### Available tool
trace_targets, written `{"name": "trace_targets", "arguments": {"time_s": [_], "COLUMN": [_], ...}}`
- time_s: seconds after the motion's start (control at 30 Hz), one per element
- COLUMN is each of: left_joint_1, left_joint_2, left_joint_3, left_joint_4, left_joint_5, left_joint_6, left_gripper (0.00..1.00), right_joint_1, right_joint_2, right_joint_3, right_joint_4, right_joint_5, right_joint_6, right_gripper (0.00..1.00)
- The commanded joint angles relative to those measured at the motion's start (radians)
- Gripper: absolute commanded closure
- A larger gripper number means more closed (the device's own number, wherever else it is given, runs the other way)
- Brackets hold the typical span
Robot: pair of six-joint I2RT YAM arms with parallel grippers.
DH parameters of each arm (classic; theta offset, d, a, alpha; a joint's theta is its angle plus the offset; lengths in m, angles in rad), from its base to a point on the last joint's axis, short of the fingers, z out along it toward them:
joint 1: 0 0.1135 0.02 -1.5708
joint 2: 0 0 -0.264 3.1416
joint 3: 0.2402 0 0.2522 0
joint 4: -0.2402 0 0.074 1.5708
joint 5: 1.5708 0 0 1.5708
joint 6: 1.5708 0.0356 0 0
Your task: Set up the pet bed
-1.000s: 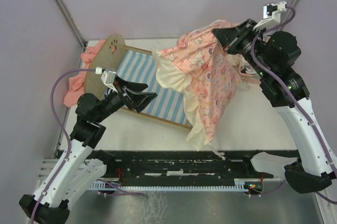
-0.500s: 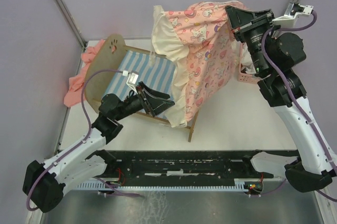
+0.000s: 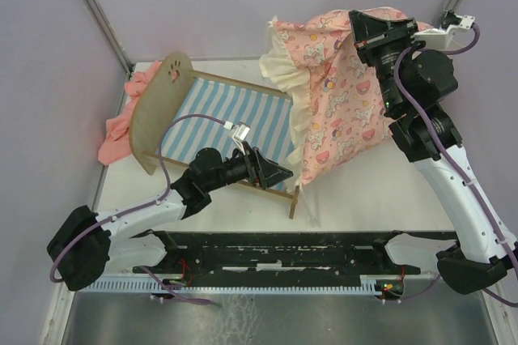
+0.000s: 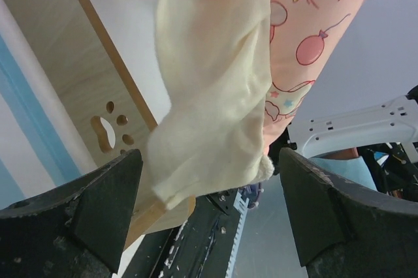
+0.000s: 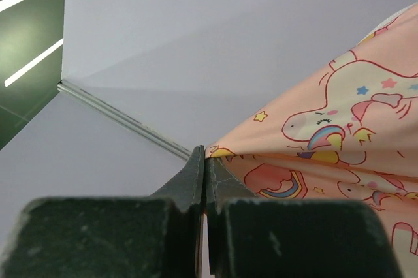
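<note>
At the table's middle, under both grippers: a white table [image 3: 380, 191], bare toward 4 o'clock; a black rail [image 3: 283, 252] runs along its 6 o'clock edge.
Room: plain lilac walls [image 3: 243, 5] on three sides, with a metal post [image 3: 97, 13] slanting in at 11 o'clock.
Bed: the pet bed [image 3: 227, 114] lies on the table from 10 o'clock to the centre, striped base up. Its rounded headboard [image 3: 158, 110] with the paw mark stands at 9 o'clock.
Hidden: the bed's foot end at 3 o'clock is covered by the blanket [image 3: 340, 94]. The left wrist view shows the blanket, a wooden board with a paw cut-out [image 4: 85, 115] and a strip of stripes.
Cut off: a salmon cloth [image 3: 121, 130] at 9 o'clock, mostly behind the headboard.
Right gripper [image 3: 354, 21]: jaws pressed together on a corner of the pink printed blanket [image 5: 339, 160], high at 1 o'clock; the cloth drapes down from the pinch onto the bed's foot.
Left gripper [image 3: 287, 173]: jaws spread wide, low by the bed's 6 o'clock foot corner, holding nothing.
Ruffle: the blanket's cream ruffle [image 4: 215, 76] hangs in front of the gap between the left fingers [image 4: 98, 206]; whether it touches them cannot be told.
</note>
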Motion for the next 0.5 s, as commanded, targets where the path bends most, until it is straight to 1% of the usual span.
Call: {"name": "trace_targets", "arguments": {"time_s": [0.0,0.07,0.1,0.17,0.2,0.27,0.3,0.37,0.47], "left_joint_1": [-0.057,-0.072,-0.078,-0.081,-0.080,-0.080,-0.080,-0.080,-0.081], "left_joint_2": [0.052,0.072,0.077,0.061,0.040,-0.035,-0.082,-0.183,-0.336], "left_joint_3": [0.067,0.080,0.082,0.082,0.084,0.097,0.111,0.148,0.202], "left_joint_4": [0.109,0.112,0.116,0.090,0.045,-0.092,-0.178,-0.347,-0.524], "left_joint_5": [-0.045,-0.046,-0.049,-0.082,-0.118,-0.213,-0.300,-0.427,-0.559], "left_joint_6": [0.042,0.050,0.059,0.075,0.096,0.166,0.211,0.302,0.394], "left_gripper": [0.09,0.15,0.22,0.49,0.62,0.84,0.95,0.97,0.97], "right_joint_1": [0.003,0.003,0.003,0.002,0.002,0.003,0.003,0.002,0.003], "right_joint_2": [-0.037,-0.039,-0.040,-0.046,-0.052,-0.069,-0.080,-0.107,-0.171], "right_joint_3": [-0.001,-0.006,-0.011,-0.017,-0.018,-0.019,-0.020,-0.012,0.005], "right_joint_4": [0.102,0.100,0.101,0.092,0.074,0.025,0.004,-0.047,-0.188], "right_joint_5": [0.021,0.023,0.023,0.021,0.022,0.026,0.024,0.004,-0.032], "right_joint_6": [0.019,0.021,0.020,0.010,0.000,-0.033,-0.064,-0.176,-0.275], "right_gripper": [0.98,0.98,0.98,0.98,0.98,0.98,0.98,0.98,0.98]}}
